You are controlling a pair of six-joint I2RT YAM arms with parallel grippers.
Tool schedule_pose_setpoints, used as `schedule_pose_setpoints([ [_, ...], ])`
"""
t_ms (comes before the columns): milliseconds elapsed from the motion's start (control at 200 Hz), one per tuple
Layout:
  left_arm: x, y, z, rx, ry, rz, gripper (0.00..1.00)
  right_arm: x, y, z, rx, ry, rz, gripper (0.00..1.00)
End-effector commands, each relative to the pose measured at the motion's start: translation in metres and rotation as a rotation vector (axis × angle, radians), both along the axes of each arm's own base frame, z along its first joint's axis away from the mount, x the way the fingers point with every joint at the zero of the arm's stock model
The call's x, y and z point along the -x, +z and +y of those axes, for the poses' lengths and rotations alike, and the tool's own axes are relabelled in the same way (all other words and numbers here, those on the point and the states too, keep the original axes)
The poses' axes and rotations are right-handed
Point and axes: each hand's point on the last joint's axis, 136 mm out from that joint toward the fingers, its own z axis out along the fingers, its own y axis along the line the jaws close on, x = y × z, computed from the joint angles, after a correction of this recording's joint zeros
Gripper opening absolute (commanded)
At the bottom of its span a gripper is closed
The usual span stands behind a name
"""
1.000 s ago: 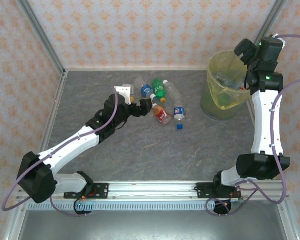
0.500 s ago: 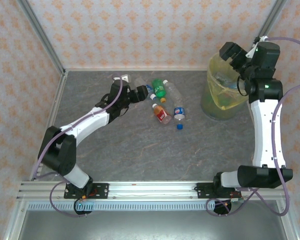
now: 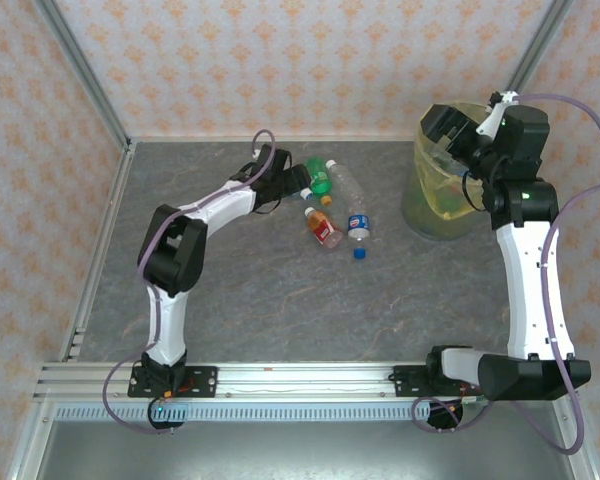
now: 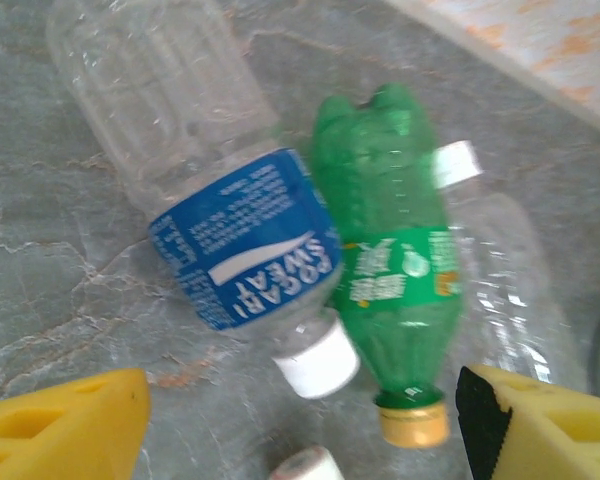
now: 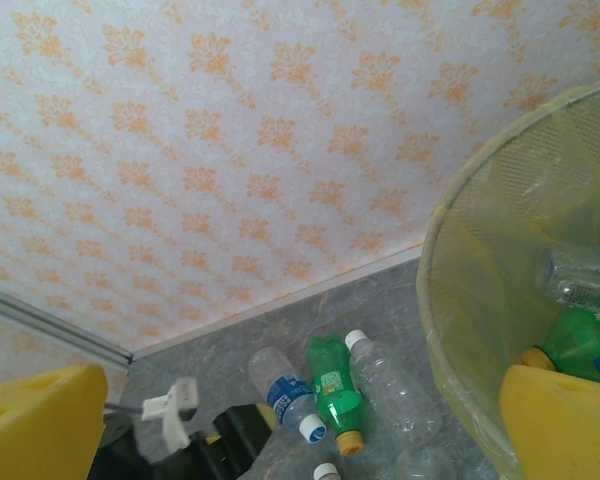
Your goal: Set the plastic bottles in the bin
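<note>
**Top view.** The left gripper (image 3: 296, 181) is now sitting over the cluster of plastic bottles that lies well apart from the bin (image 3: 425, 215), on the bin's left-arm side. A second ago it was hanging further from that cluster, so the arm has been reaching out to it. The green bottle (image 3: 321, 181) and the clear bottle (image 3: 348, 184) are lying just beside the gripper, on its bin side. The red-labelled bottle (image 3: 323, 229) and a fourth bottle (image 3: 358, 224) with a blue cap (image 3: 360, 255) are lying on the table, nearer the arm bases than the bin is. None of these has shifted. The right gripper (image 3: 443, 123) has been drifting across the bin's mouth towards the rim that faces the bottles.

**Left wrist.** The yellow fingers (image 4: 65, 425) are standing wide apart with nothing between them. They are framing the capped ends of a blue-labelled Pocari bottle (image 4: 242, 240) and the green bottle, which are touching side by side. The clear bottle is lying against the green one, on its bin side.

**Right wrist.** The fingers (image 5: 40, 425) are spread and carrying nothing, above the bin's rim. Inside the liner, a green bottle and a clear one are already lying at the bottom.

**Judgement.** The right arm appears free. The left arm is lining up a fresh pick — probably the Pocari or the green bottle. At least five bottles are remaining outside the bin, and the two touching bottles may be nudged apart as the jaws close.
</note>
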Motion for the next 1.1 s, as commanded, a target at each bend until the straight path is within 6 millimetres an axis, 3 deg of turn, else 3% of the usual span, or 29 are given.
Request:
schedule_pose_setpoints([
  [0,-0.006,-0.01,0.015,-0.074,0.074,0.059,0.82,0.005,0.014,0.007,-0.004,0.037,-0.055,1.0],
  [636,-0.057,-0.061,0.018,-0.129,0.131,0.154,0.83,0.003,0.01,0.007,0.018,0.041,-0.054,1.0],
  [831,-0.05,-0.059,0.029,-0.184,0.124,0.165,0.78,0.005,0.008,0.006,0.018,0.039,-0.057,1.0],
  [931,-0.04,-0.055,0.036,-0.219,0.102,0.166,0.72,0.005,0.004,0.008,0.007,0.049,-0.06,1.0],
  [1096,-0.019,-0.052,0.044,-0.263,0.053,0.192,0.7,0.005,0.001,0.011,-0.001,0.064,-0.063,1.0],
])
